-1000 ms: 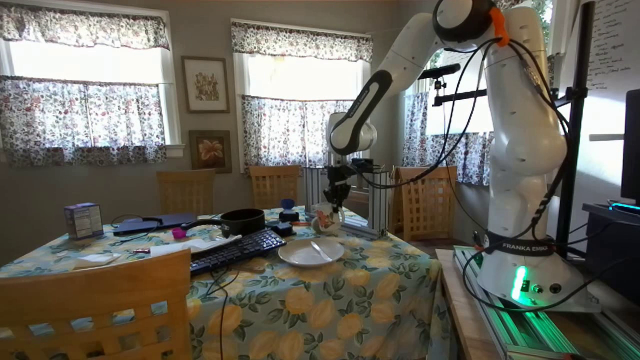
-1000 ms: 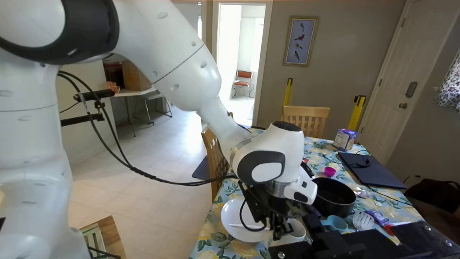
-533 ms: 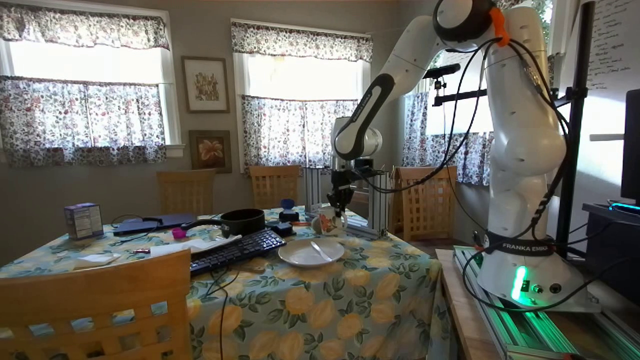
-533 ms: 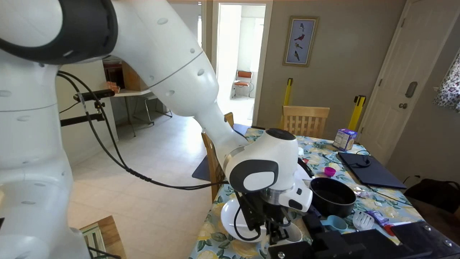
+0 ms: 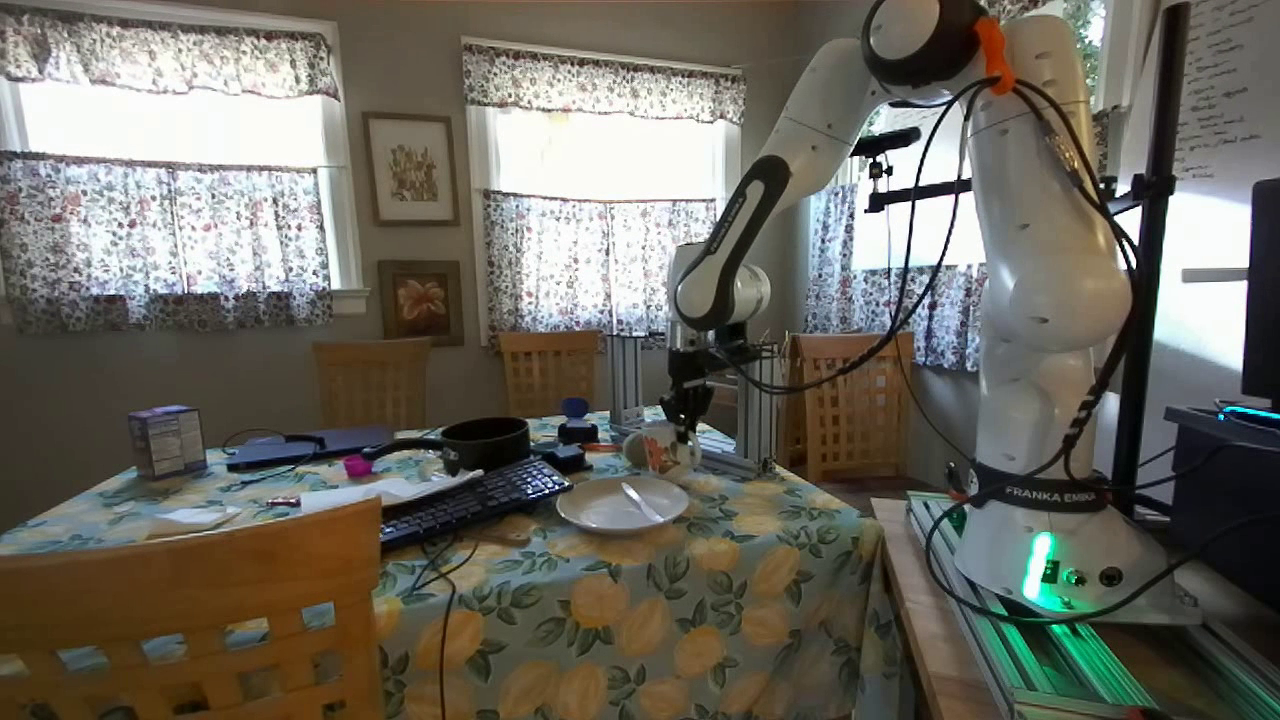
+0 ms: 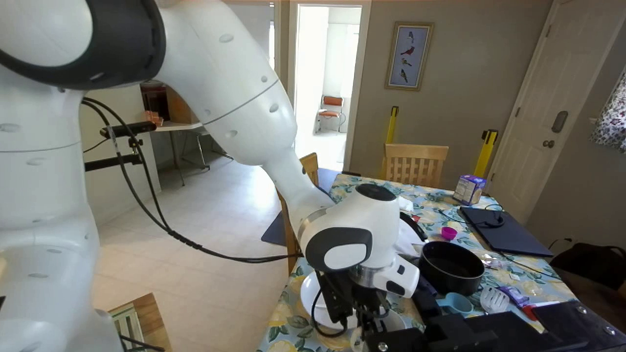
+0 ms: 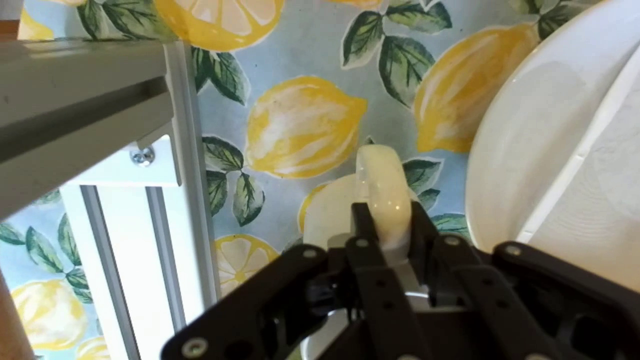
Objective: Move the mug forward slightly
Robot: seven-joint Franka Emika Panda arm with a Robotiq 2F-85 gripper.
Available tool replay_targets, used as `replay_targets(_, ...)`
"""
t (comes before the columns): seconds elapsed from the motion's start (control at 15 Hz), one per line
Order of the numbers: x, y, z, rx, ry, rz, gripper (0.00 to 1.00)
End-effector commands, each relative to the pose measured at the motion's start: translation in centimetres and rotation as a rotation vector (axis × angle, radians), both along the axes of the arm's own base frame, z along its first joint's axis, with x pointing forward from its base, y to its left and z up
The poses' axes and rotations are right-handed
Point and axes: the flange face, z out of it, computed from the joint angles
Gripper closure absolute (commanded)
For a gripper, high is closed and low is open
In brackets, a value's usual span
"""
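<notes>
Frame (image 7: 132, 240), metal, left in wrist view: best given wide berth. Mug (image 7: 345, 200), centre; apparently tilted, contact with tablecloth (image 7: 307, 125) unclear. Gripper (image 7: 391, 220), over mug: clamped on handle (image 7: 382, 175), fingers (image 7: 362, 220) touching either side. Advised: steady hold; short, low, slow forward shift; mug base level before release. Plate (image 7: 530, 130), round, white, right, near mug: no nudging.

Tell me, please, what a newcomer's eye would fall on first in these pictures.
Probably the white robot arm, filling much of an exterior view, and the green light glowing on its base. Next, perhaps, the lemon-print tablecloth, in every view, and above it the black gripper closed on the handle of the mug, near the white plate.
</notes>
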Motion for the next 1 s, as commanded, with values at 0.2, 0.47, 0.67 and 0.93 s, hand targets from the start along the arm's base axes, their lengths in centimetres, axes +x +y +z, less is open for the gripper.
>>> replay_targets(0.2,-3.4,-0.3,-1.3,-0.001,-0.053,-0.024,0.95)
replay_targets(0.47,-4.3,-0.2,-2.0,-0.009,-0.071,-0.016,0.95)
replay_targets(0.67,-4.6,0.0,-2.1,-0.011,-0.064,-0.019,0.54)
replay_targets(0.93,-5.5,-0.5,-2.1,-0.023,0.001,-0.059,0.27)
